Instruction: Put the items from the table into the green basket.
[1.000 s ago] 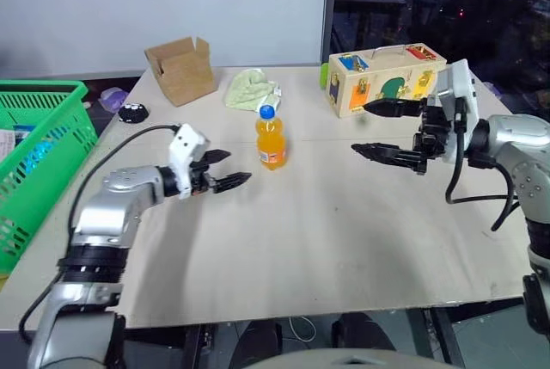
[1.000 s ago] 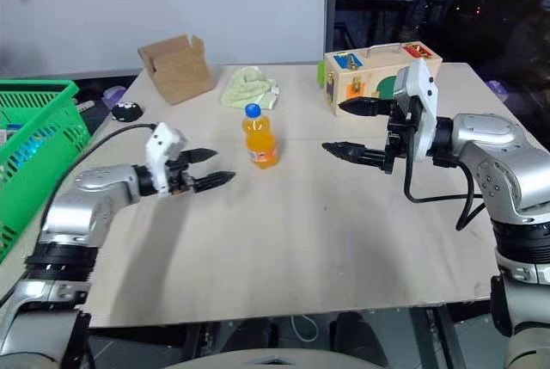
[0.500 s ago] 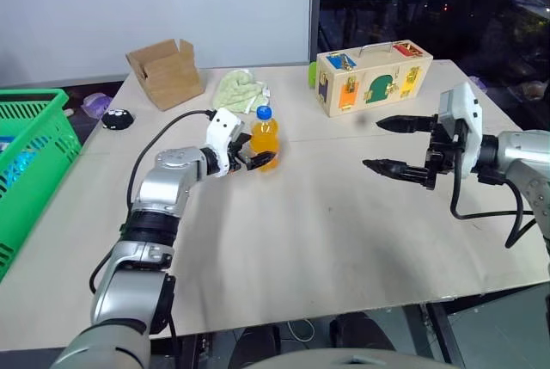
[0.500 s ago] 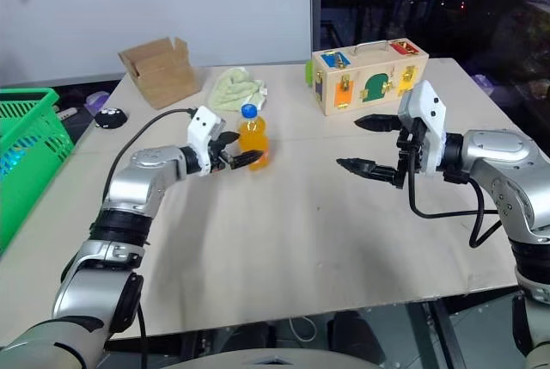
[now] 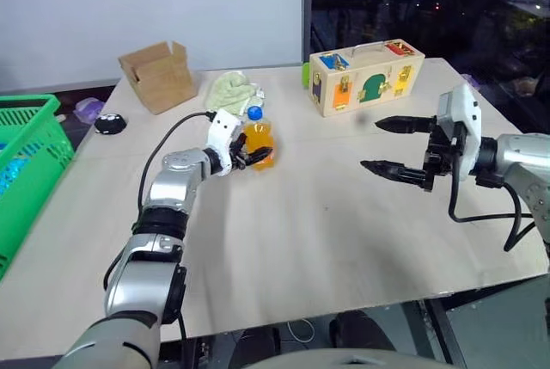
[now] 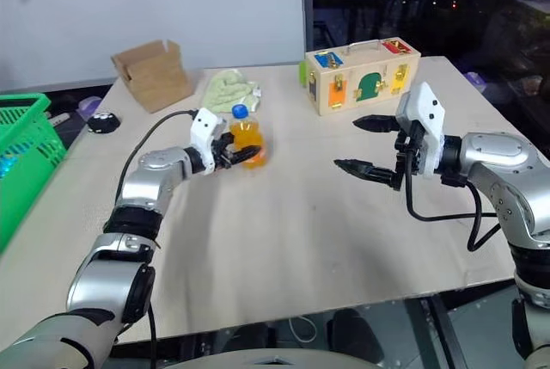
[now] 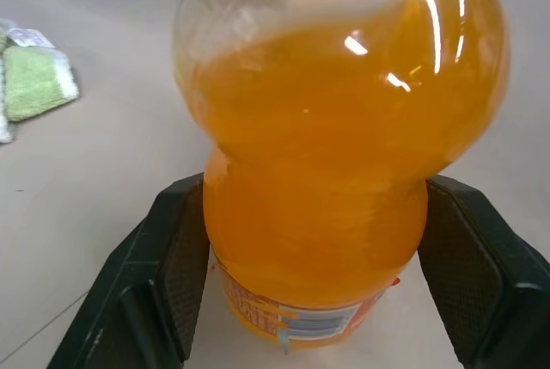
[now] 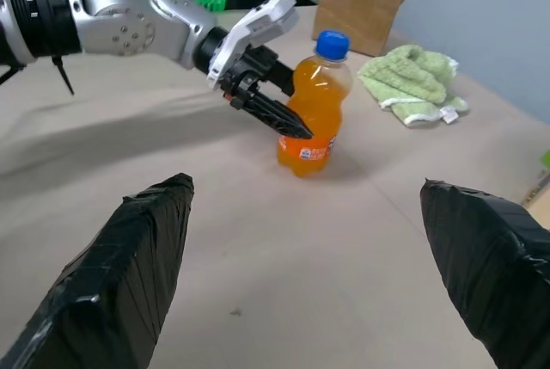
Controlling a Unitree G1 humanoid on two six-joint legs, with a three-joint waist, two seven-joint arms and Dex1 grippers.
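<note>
A small orange drink bottle [image 5: 259,138] with a blue cap stands upright on the pale beige table [image 5: 326,240], left of its middle. My left gripper [image 5: 247,156] reaches it from the left, and both fingers [image 7: 185,249] press against the narrow waist of the bottle [image 7: 335,154]. My right gripper [image 5: 371,143] hovers open above the table's right side, well away from the bottle [image 8: 314,115]. The green basket [image 5: 30,102] stands at the far left, beyond the table's edge.
At the back of the table are a tan cardboard box [image 5: 155,75], a crumpled green cloth [image 5: 230,89] just behind the bottle, and a wooden latch box [image 5: 365,74]. A small black object [image 5: 109,122] lies near the back left corner.
My left gripper has reached forward to the bottle, and its fingers have closed in on the bottle's waist. The right gripper has moved slightly. The camera has swung sideways.
</note>
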